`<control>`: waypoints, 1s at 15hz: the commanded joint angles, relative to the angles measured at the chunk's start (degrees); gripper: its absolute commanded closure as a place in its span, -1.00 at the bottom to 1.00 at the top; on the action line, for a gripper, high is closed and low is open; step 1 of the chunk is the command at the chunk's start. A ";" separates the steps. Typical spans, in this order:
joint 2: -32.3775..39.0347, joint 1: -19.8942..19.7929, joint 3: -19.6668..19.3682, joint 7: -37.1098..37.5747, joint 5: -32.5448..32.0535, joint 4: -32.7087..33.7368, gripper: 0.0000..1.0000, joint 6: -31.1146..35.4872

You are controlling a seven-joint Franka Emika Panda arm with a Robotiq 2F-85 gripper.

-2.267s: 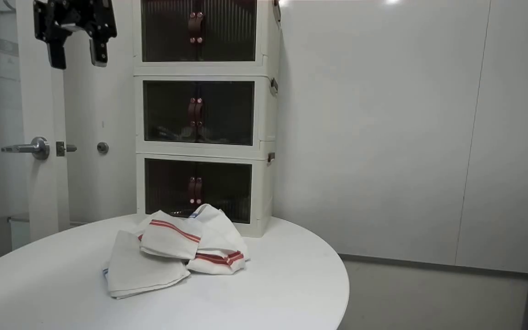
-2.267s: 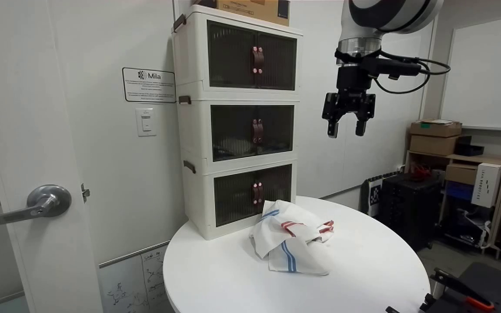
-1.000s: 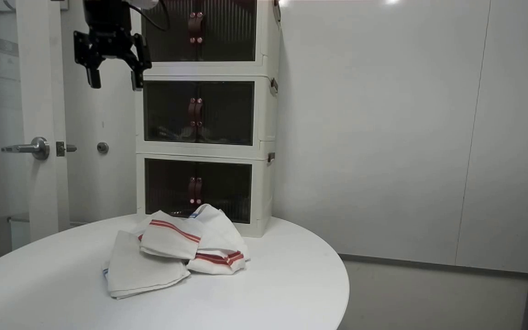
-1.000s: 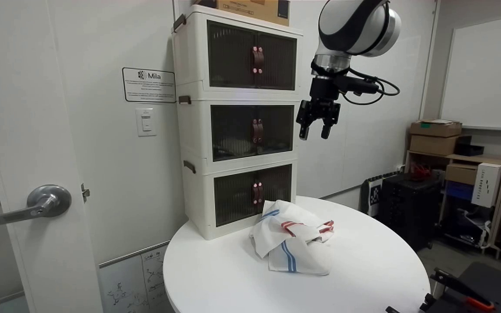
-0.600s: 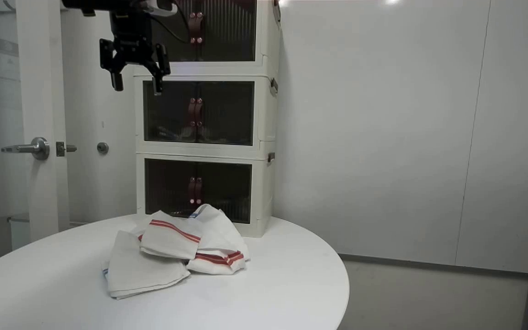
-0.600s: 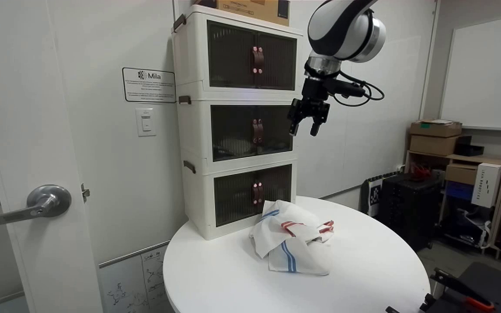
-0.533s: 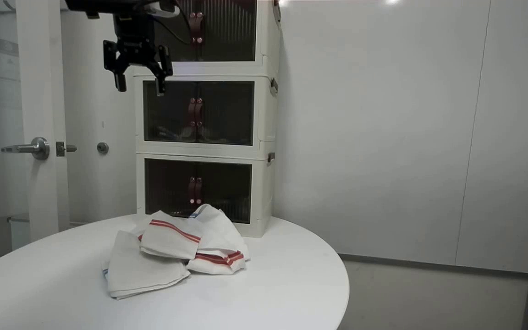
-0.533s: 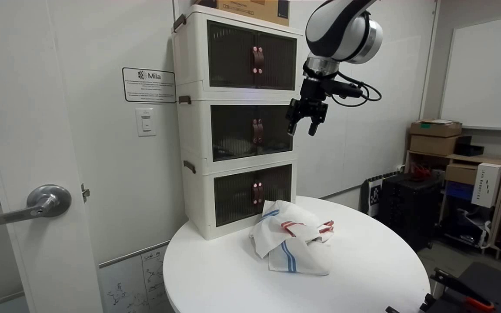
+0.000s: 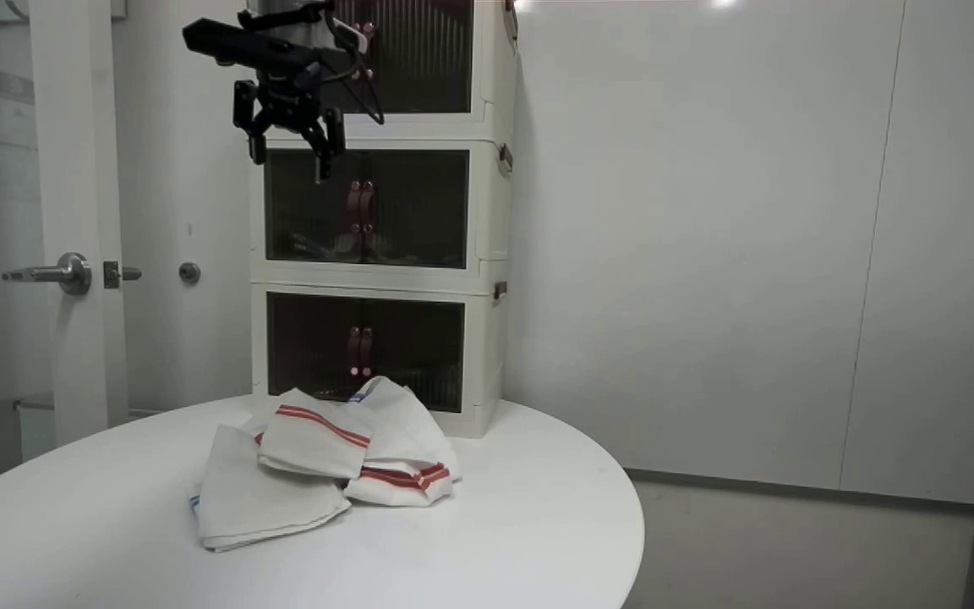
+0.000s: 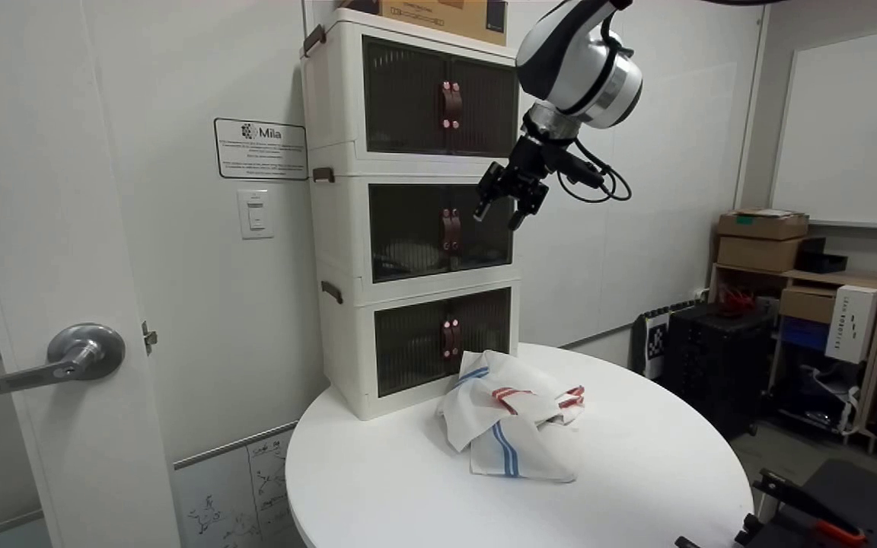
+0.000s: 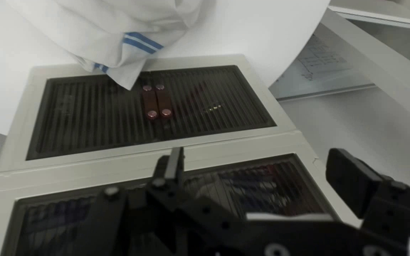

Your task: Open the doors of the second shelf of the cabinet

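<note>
Cabinet (image 10: 341,228): white stacked tower standing on the round tabletop (image 10: 377,487). Middle tier is the second shelf (image 10: 446,281); its doors (image 10: 408,221), dark see-through panels, are closed, with strap handles (image 10: 447,228) side by side at the centre seam. Contents behind them too dim to name.

Tool (image 10: 496,219) hangs in the air, fingers (image 11: 347,177) spread wide apart. Tilted, aimed at about 7 o'clock in an exterior view, sitting roughly 3 o'clock from the strap handles there, apart from them. Arm (image 10: 560,61) comes in from 1 o'clock.

Wrist view is upside down: second shelf along 6 o'clock, partly hidden by the tool; lower doors (image 11: 84,117) at 11 o'clock, also closed.

Striped towels (image 10: 511,418) heaped on the tabletop at 5 o'clock from the cabinet in an exterior view, overlapping the lower doors in every view. Cardboard box (image 10: 442,19) on top of the cabinet, 12 o'clock.
</note>
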 commanded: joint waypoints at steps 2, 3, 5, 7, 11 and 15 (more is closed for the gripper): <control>5.12 -1.81 0.34 -14.55 14.91 6.42 -1.00 -1.96; 5.98 -2.42 0.43 -17.31 17.15 7.38 -1.00 -2.38; 7.80 -3.77 0.49 -21.98 21.85 9.27 -1.00 -3.43; 9.67 -5.13 0.44 -25.62 25.25 10.96 -1.00 -4.44; 13.36 -7.65 0.48 -30.21 29.09 14.22 -1.00 -6.01; 16.60 -9.35 0.97 -33.10 33.00 17.89 -1.00 -6.30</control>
